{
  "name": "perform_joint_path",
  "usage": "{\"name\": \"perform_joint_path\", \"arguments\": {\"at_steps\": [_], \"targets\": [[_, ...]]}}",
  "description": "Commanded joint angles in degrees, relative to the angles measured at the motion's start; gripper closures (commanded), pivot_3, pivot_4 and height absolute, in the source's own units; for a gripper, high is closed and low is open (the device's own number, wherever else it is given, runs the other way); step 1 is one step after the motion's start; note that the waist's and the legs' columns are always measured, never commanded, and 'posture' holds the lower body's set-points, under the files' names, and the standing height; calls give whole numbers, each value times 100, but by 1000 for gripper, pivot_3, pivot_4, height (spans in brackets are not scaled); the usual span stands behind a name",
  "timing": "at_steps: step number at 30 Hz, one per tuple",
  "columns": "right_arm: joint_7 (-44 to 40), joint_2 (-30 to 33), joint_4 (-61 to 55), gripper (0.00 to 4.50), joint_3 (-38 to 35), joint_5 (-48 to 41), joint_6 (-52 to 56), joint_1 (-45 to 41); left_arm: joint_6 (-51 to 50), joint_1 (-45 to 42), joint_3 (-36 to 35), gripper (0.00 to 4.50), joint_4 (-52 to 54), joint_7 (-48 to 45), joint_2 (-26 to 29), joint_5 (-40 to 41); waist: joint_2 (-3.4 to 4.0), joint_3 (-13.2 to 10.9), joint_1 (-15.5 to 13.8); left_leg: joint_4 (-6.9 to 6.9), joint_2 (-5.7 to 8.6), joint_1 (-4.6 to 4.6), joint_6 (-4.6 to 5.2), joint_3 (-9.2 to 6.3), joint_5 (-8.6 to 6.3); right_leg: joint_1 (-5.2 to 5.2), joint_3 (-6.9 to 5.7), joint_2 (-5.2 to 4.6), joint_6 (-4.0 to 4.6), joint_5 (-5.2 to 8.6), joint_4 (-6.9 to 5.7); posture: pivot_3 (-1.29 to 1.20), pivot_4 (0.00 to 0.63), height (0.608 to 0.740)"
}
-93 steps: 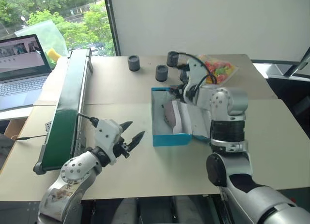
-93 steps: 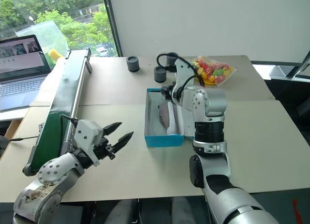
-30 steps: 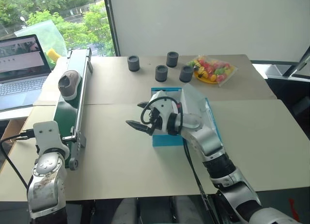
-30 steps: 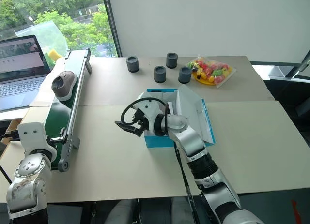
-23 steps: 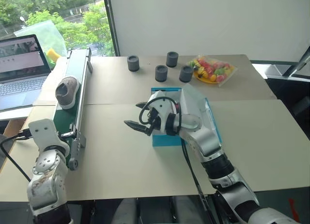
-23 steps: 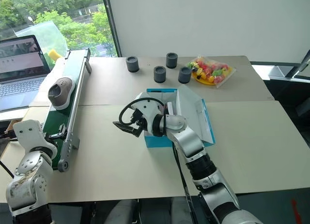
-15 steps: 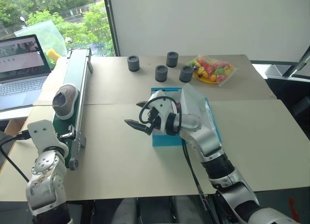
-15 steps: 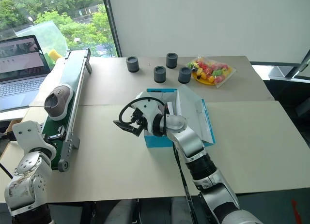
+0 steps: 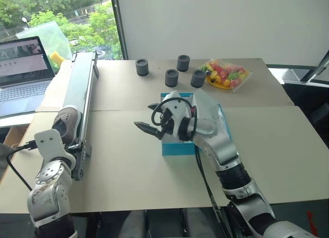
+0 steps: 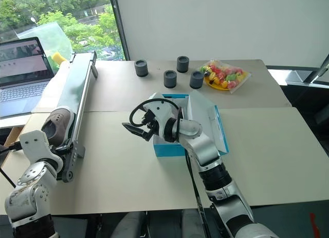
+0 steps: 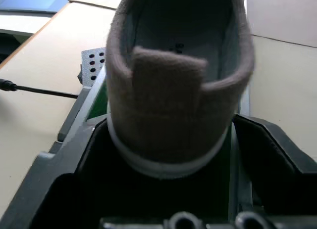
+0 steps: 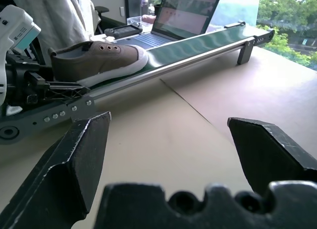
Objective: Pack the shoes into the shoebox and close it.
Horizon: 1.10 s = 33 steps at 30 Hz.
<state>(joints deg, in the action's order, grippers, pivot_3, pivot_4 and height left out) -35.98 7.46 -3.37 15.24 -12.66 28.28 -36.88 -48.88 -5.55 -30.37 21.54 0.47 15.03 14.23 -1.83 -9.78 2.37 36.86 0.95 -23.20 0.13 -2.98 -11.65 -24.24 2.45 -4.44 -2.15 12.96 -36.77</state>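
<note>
Beige table (image 9: 128, 171) stands by a big window with trees outside; a laptop (image 9: 23, 68) sits at its far left.

Left eye view: long green conveyor (image 9: 77, 102) runs along the left side of the table. One shoe (image 9: 62, 124) lies on its near end, heel toward the left gripper (image 9: 60, 139), which sits right behind the heel at the belt's end. Blue shoebox (image 9: 177, 147) is in the middle of the table, lid up and leaning to the right. The right gripper (image 9: 149, 120) hangs in the air just left of the box's left wall, fingers wide apart, nothing between them. Four dark cups (image 9: 171, 77) and a bag of coloured sweets (image 9: 226, 73) stand behind the box, well apart from it. Between conveyor and box the table is bare, also in front of the box up to the near edge.

Left wrist view: the shoe's heel (image 11: 173, 105) fills the space between the two black fingers (image 11: 270, 155), one each side, close to the white sole. Whether they already press the heel, cannot tell; they are not fully spread.

Right wrist view: both fingers (image 12: 77, 160) stand far apart, pointing over bare table toward the conveyor (image 12: 198, 48). The shoe (image 12: 96, 58) lies on the belt with the left arm behind it, laptop further back.
</note>
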Motion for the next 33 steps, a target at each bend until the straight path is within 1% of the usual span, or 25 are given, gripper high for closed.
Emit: {"name": "perform_joint_path", "arguments": {"at_steps": [1, 4, 6, 9, 10, 11, 12, 14, 16, 18, 20, 23, 27, 31, 33], "targets": [[41, -66, -257, 0, -179, -164, 58, -144, -83, -231, -61, 1923, 306, 101, 85, 79, 0, 0, -1, 0, 0, 0, 0, 0, 0, 0, 0, 0, 0, 0, 0, 0, 150, 740], [58, -99, -240, 0, -227, -189, 136, -166, 119, -375, -47, 1948, 430, 238, 89, -12, 0, 0, -1, 0, 1, -1, 0, 1, 0, 0, 0, -1, 0, 0, 2, 0, 150, 740], [117, -173, -201, 0, -327, -279, 269, -190, 512, -411, 136, 1948, 589, 366, 201, -327, -1, 0, 3, 0, 0, -6, -1, 0, 0, -4, 0, 0, 0, 0, 2, 0, 150, 740], [486, -519, 41, 0, -886, -813, 1025, -360, 1889, -175, 1260, 1948, 1009, 502, 915, -1754, -6, -1, 7, -1, -1, -10, -2, 0, -1, -9, 2, 0, 0, 0, 0, 0, 150, 740], [655, -698, 143, 0, -1211, -1151, 1408, -459, 2260, -117, 1575, 1948, 1096, 490, 1012, -2006, -6, -1, -1, -1, -2, -12, -3, 0, -1, -12, 3, 2, 3, -2, 1, 0, 150, 740], [922, -942, 321, 0, -1700, -1648, 1890, -613, 2522, -67, 1868, 1948, 1166, 374, 973, -2026, -6, -1, -7, -3, 0, -11, -4, 0, 0, -11, 4, -2, 3, -2, -1, 0, 150, 740], [1206, -1170, 521, 0, -2206, -2148, 2313, -775, 2684, -19, 2139, 1948, 1219, 212, 881, -1932, -4, 0, -15, -4, -2, -9, -4, 1, -1, -9, 7, -6, 4, -2, 3, 0, 150, 740], [1842, -1515, 1150, 0, -3299, -3231, 3054, -1149, 2662, 97, 2701, 1948, 1427, -224, 558, -1461, 6, 7, -73, -5, 1, -8, -4, 1, -1, -6, 8, -22, 3, -2, 5, 0, 150, 740], [2284, -1611, 1633, 0, -3962, -4008, 3560, -1402, 2471, 224, 3081, 1948, 1600, -537, 312, -1139, 3, 10, -123, -7, 5, -8, -3, -2, -2, 7, -4, -38, 0, -3, 14, 0, 150, 740], [2463, -1556, 1836, 0, -4142, -4399, 3867, -1527, 2287, 261, 3370, 1948, 1762, -689, 98, -951, 3, 9, -117, -7, 5, -21, -1, 3, -2, -4, -4, -41, -1, -3, 21, 0, 150, 740], [2682, -1555, 1924, 0, -4293, -4686, 4016, -1621, 2174, 206, 3586, 1948, 1826, -787, 20, -953, 5, 8, -79, -8, 2, -43, 1, 5, -2, -31, -2, -30, 0, -2, 14, 0, 150, 740], [2870, -1551, 1827, 0, -4171, -4820, 4096, -1642, 2052, -20, 3657, 1948, 1775, -878, -83, -864, 6, 8, 13, -8, 0, -62, 2, 12, -1, -56, 8, -7, 1, -2, -1, 0, 150, 740], [3084, -1610, 1676, 0, -4024, -4914, 4078, -1558, 1934, -412, 3770, 1948, 1586, -1060, -192, -744, 6, 8, 17, -4, -2, -58, 3, 20, 0, -48, 8, 0, 1, -2, -4, 0, 150, 740], [3242, -1622, 1617, 0, -3978, -5038, 3950, -1510, 1845, -516, 3792, 1948, 1532, -1169, -237, -700, 6, 8, 13, 6, 2, -57, 4, 34, 0, -25, -5, 0, -3, -3, 2, 0, 150, 740], [3296, -1606, 1528, 516, -3931, -5096, 3893, -1471, 1806, -508, 3798, 1958, 1531, -1190, -236, -677, 6, 8, 20, 6, 0, -56, 4, 34, 0, -25, -6, 2, -4, -3, 1, 0, 150, 740]]}}
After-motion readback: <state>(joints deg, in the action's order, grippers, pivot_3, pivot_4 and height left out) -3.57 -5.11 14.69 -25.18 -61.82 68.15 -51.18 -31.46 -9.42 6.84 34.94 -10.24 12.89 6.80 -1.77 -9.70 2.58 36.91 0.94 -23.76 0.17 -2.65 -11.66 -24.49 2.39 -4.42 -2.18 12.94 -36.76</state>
